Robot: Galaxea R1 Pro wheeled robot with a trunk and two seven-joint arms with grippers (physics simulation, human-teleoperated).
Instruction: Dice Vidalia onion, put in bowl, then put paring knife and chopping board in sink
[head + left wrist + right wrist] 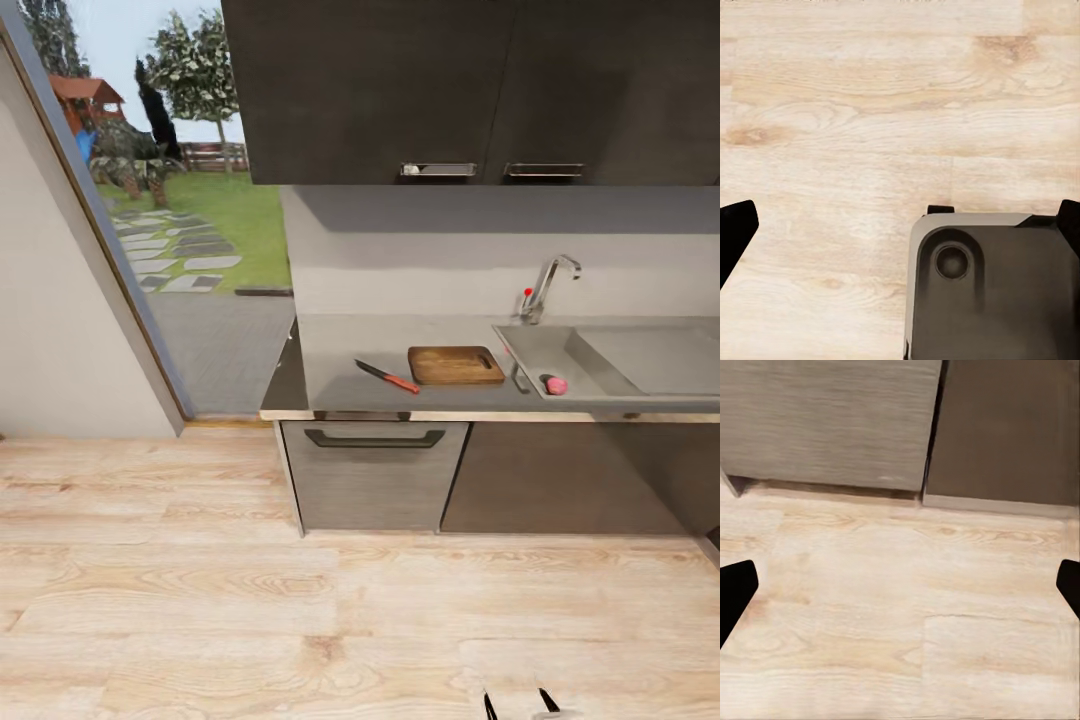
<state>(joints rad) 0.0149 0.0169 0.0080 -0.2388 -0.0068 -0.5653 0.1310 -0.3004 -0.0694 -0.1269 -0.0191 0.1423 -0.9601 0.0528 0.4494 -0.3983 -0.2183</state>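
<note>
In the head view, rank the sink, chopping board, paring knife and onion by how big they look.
Largest to smallest:
1. sink
2. chopping board
3. paring knife
4. Vidalia onion
All sit at a similar distance from the camera, so the order is fairly safe.

The head camera looks across a light wooden floor [300, 600] at a grey countertop [340, 345] under dark wall cabinets [470, 90]. On the worktop the chopping board [455, 365] lies flat, and the paring knife [387, 376] rests just beside it on the window side, red handle toward the board, apart from it. On the board's other side sits the sink [640, 360] with its chrome tap [548, 287]; the Vidalia onion [556, 385] lies in the basin's near corner (a small pink lump against the steel). Two dark fingertips of a gripper [518, 704] poke up at the bottom edge, spread apart. A glass door [190, 200] shows a garden.
</note>
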